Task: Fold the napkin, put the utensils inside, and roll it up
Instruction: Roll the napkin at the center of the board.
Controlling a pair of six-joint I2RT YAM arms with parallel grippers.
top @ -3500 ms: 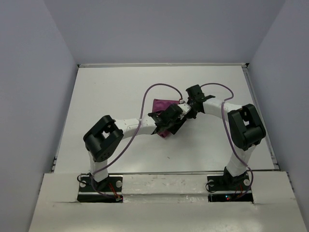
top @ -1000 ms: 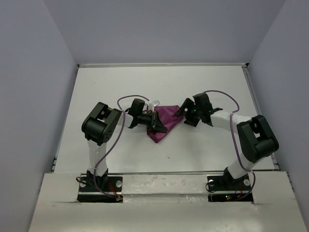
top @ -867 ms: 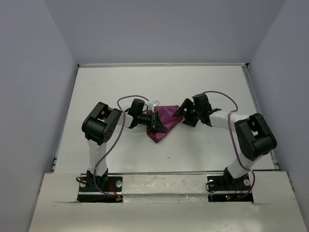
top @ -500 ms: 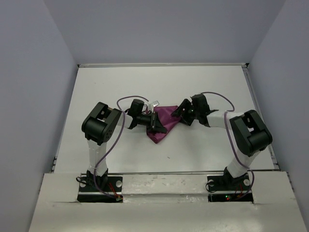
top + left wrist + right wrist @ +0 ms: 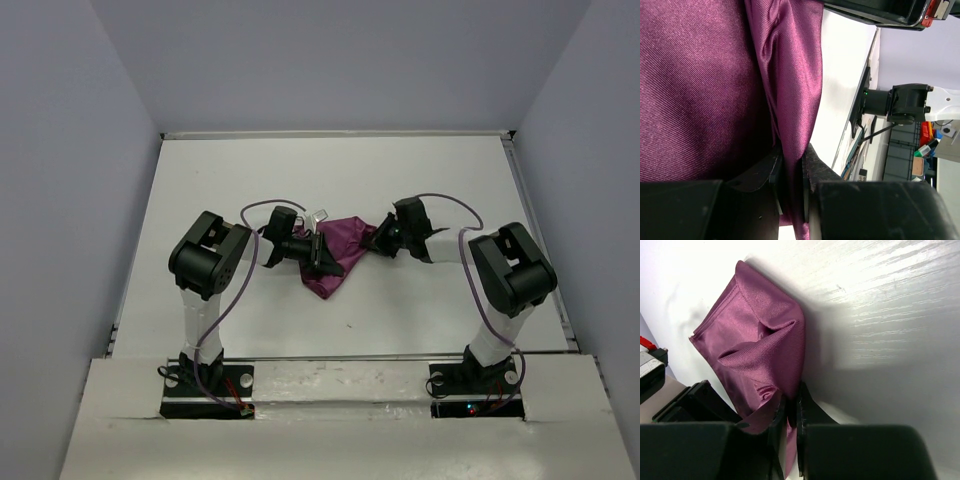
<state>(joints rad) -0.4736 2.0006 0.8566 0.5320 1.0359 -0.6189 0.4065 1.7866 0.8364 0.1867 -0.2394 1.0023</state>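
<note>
The plum-purple napkin [image 5: 345, 243] lies bunched in a rough triangle between my two grippers at mid-table, its point toward the near side. My left gripper [image 5: 322, 256] is shut on a fold at the napkin's left side; the cloth [image 5: 715, 75] runs down between its jaws [image 5: 792, 162]. My right gripper [image 5: 378, 240] is shut on the napkin's right corner; the cloth [image 5: 765, 340] is pinched between its jaws [image 5: 791, 409]. A small pale glinting piece [image 5: 320, 215] shows by the napkin's upper left; I cannot tell what it is. No cutlery shows clearly.
The white table [image 5: 250, 170] is walled by lilac panels at the left, right and back. Purple cables loop above each forearm, the left one [image 5: 262, 206] and the right one [image 5: 445, 198]. The arm bases stand at the near edge.
Since 3.5 s ago the left arm has drawn back to the left and the napkin is spread between the grippers. In the last second the right gripper moved slightly left; the left barely moved.
</note>
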